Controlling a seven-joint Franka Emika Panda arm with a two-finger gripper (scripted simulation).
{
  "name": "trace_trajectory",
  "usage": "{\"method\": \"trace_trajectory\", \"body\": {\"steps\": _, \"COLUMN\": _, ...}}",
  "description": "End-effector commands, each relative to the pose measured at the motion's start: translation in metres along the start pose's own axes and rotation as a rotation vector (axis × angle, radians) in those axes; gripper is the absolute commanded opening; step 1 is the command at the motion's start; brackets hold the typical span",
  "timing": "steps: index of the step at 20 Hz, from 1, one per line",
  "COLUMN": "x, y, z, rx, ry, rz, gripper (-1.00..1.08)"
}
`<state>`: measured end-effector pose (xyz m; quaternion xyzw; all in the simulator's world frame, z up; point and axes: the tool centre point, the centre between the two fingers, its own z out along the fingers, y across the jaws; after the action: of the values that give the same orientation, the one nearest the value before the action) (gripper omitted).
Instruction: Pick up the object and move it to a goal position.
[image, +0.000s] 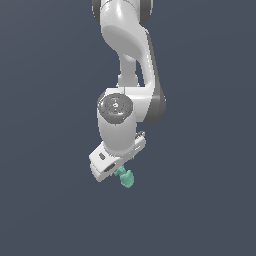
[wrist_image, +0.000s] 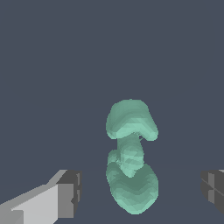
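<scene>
Where jaws gape, lumpy teal object, two knobby lobes, narrow neck

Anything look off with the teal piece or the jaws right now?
Nothing stands out. The teal lumpy piece lies whole between the open jaws of the gripper, with a gap on each side. In the exterior view it shows just below the gripper.
</scene>
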<state>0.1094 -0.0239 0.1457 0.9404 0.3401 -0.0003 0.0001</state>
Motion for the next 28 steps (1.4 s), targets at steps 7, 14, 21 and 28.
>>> {"method": "trace_trajectory", "body": {"steps": 7, "x": 0.0, "y": 0.0, "z": 0.021, "rx": 0.0, "ry": 0.0, "rz": -0.002, "gripper": 1.0}}
{"method": "trace_trajectory", "body": {"steps": 14, "x": -0.001, "y": -0.001, "z": 0.051, "rx": 0.0, "ry": 0.001, "rz": -0.005, "gripper": 1.0}}
{"method": "trace_trajectory", "body": {"steps": 21, "x": 0.001, "y": 0.0, "z": 0.05, "rx": 0.0, "ry": 0.001, "rz": -0.005, "gripper": -1.0}}
{"method": "trace_trajectory", "body": {"steps": 28, "x": 0.001, "y": 0.0, "z": 0.05, "rx": 0.0, "ry": 0.001, "rz": -0.005, "gripper": -1.0}}
